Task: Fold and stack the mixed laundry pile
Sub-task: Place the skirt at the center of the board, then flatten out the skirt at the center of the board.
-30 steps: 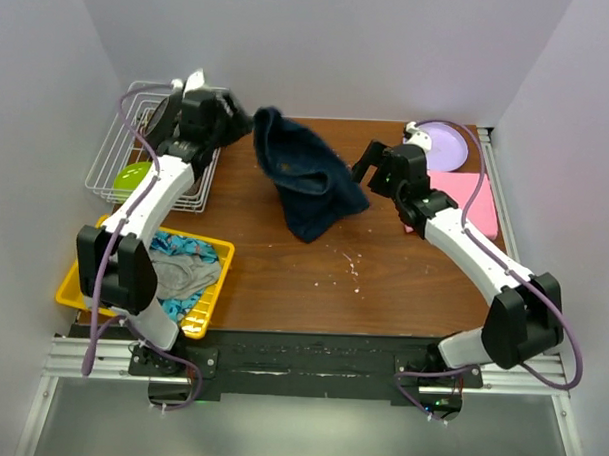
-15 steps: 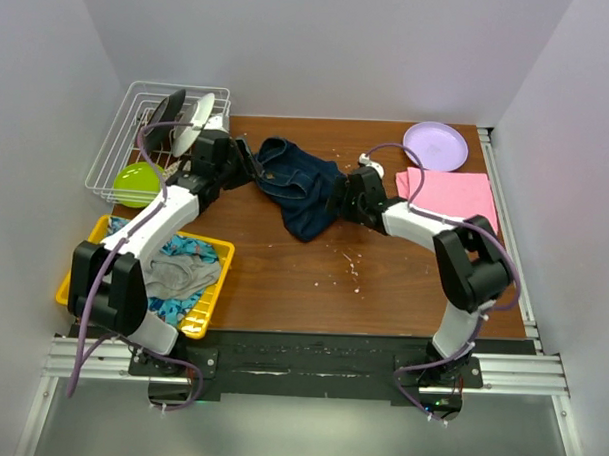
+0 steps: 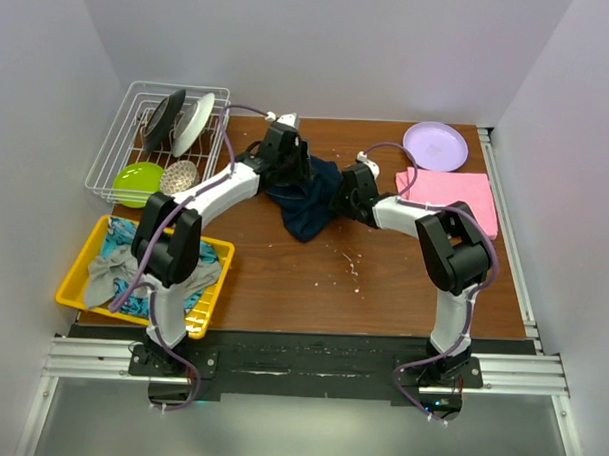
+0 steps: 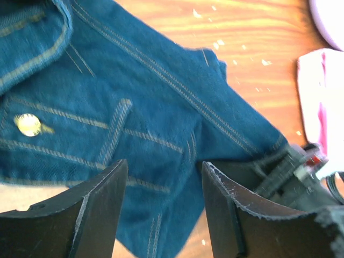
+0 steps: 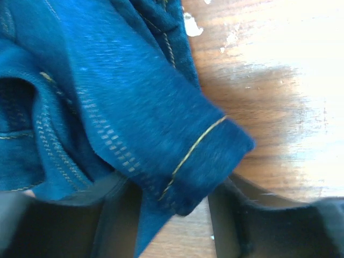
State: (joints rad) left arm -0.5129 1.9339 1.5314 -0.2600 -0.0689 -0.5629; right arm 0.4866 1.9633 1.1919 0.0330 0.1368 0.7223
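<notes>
– Two arms on one garment. The denim jacket lies crumpled on the table, mid-width and toward the back, with the right gripper down on it and the left one above it.
– Grips?
– The right gripper is closing on a stitched cuff at the jacket's right edge, and cloth fills the gap between its fingers. The left gripper is over the collar side near a metal button. Its fingers are apart with denim showing through the gap, so it isn't pinching anything.
– Anything around it?
– The folded pink T-shirt is at back right, apart from the jacket, with a purple plate just behind it. The wire rack at back left holds upright dishes and a green bowl. The yellow tray at front left holds the grey garment and the turquoise patterned cloth. There are white specks on the wood in front of the jacket.
– Obstructions?
– The left arm's elbow link sits over the middle of the tray and hides part of both cloths. The two wrists cover the jacket's back edge from above.
– What's unclear?
– The jacket's overall shape: sleeves and front can't be sorted out from overhead. Both wrist views are partly blurred and crop the jacket on some sides. A round meshy item in the rack is too small to identify.
</notes>
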